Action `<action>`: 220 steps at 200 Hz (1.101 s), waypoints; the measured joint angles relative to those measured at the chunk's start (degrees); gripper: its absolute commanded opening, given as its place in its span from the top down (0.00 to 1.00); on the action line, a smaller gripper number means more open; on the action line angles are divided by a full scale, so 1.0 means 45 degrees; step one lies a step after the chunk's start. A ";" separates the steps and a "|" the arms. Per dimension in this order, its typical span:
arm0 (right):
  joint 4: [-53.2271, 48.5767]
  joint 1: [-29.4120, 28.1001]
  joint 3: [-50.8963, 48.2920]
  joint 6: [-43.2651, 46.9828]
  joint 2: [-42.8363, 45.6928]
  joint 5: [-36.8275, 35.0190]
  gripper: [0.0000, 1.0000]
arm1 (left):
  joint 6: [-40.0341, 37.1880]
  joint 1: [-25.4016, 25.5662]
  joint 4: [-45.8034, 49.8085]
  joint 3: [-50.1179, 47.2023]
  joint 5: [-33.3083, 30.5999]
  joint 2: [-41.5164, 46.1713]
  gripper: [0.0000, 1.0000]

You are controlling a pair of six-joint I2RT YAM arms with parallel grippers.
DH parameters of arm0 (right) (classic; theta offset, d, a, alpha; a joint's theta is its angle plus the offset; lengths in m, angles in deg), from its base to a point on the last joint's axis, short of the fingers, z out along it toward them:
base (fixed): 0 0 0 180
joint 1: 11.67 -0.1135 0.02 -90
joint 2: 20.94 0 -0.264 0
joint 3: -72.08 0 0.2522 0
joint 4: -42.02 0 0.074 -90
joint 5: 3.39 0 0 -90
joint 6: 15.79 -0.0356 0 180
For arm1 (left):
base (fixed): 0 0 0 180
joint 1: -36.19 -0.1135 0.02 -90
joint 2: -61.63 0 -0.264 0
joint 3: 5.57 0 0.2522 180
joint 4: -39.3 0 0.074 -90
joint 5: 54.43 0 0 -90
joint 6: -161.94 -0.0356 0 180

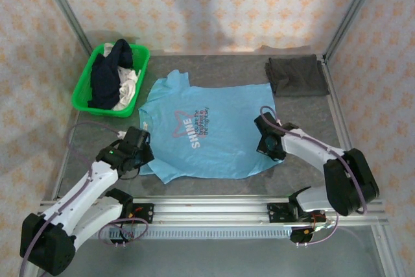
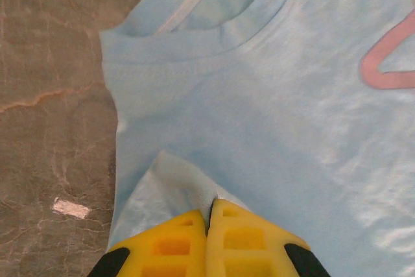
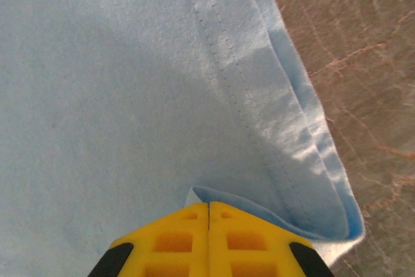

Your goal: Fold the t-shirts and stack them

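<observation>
- The left fingers [image 2: 224,218] are pressed fully together. They pinch a raised fold of the light blue t-shirt [image 2: 292,95] at its shoulder edge, near the collar.
- The right fingers [image 3: 220,218] are likewise fully closed. They clamp a lifted fold of the same shirt's stitched hem [image 3: 214,50] where it meets the bare surface [image 3: 363,63].
- In the top view, the left fingers [image 1: 137,142] sit at the shirt's left edge and the right fingers [image 1: 266,135] at its right edge.
- The light blue t-shirt [image 1: 207,134] lies spread flat, chest lettering [image 1: 194,128] up, at the middle of the surface [image 1: 305,111]. Its collar points left and its hem points right.
- A green basket [image 1: 83,85] stands at the far left, just beside the shirt's far sleeve.
- A navy t-shirt [image 1: 107,72] is heaped in the basket over a white t-shirt [image 1: 130,85].
- A dark grey t-shirt [image 1: 295,74] lies folded in the far right corner, apart from the blue one.
</observation>
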 measured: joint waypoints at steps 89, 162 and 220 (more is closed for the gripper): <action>-0.0971 0.0515 0.1812 0.0350 0.1263 -0.1841 1.00 | -0.1156 0.0000 0.0461 0.3837 -0.2025 -0.3424 1.00; -0.0175 0.1695 0.2424 0.1025 -0.0908 -0.2016 1.00 | -0.2234 -0.0180 -0.0049 0.6907 -0.2934 -0.7864 1.00; 0.0418 0.1875 0.3279 0.1389 -0.2302 -0.2021 1.00 | -0.2822 -0.0296 -0.0039 0.8238 -0.3177 -0.9938 1.00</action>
